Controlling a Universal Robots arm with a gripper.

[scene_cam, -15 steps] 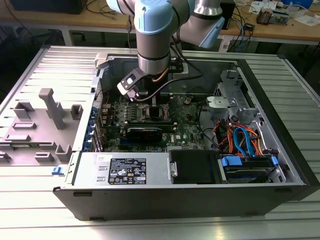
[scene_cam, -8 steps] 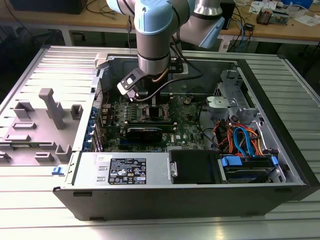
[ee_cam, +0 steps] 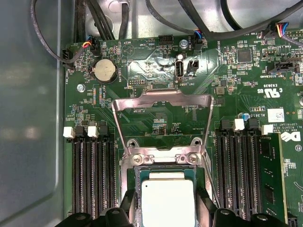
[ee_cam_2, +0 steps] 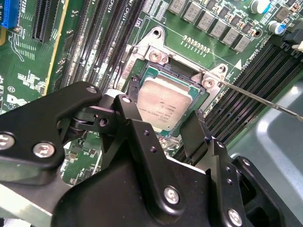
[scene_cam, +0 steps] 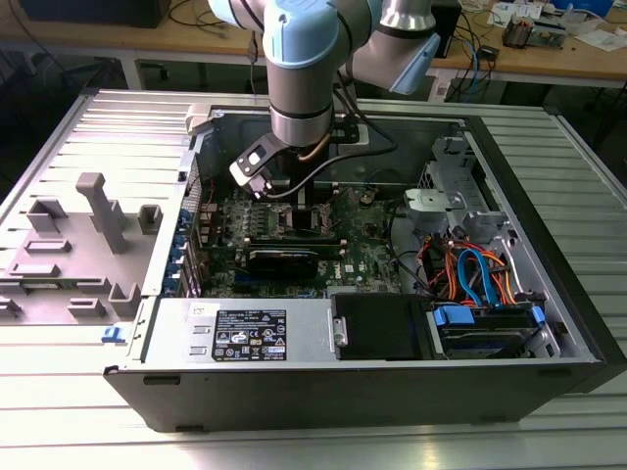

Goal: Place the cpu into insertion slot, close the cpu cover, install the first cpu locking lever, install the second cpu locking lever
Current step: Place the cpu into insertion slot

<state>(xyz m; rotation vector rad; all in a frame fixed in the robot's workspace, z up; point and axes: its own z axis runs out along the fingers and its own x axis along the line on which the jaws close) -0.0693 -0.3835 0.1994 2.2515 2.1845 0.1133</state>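
The cpu (ee_cam_2: 165, 104) (ee_cam: 168, 203) lies flat in the insertion slot (ee_cam: 161, 158), silvery top up, square to the socket rim. My gripper (ee_cam_2: 161, 111) (ee_cam: 166, 201) straddles it. My fingers (ee_cam_2: 142, 137) are parted, one just beside each opposite edge of the chip, with a slim dark gap on one side in the second wrist view. The cpu cover (ee_cam: 161, 98) is swung back, unclosed, over the green motherboard (ee_cam: 156, 61). A thin locking lever (ee_cam_2: 255, 99) angles away from the socket corner, unlatched. Black memory slots (ee_cam: 92, 175) flank the socket, inside the open computer case (scene_cam: 549, 323).
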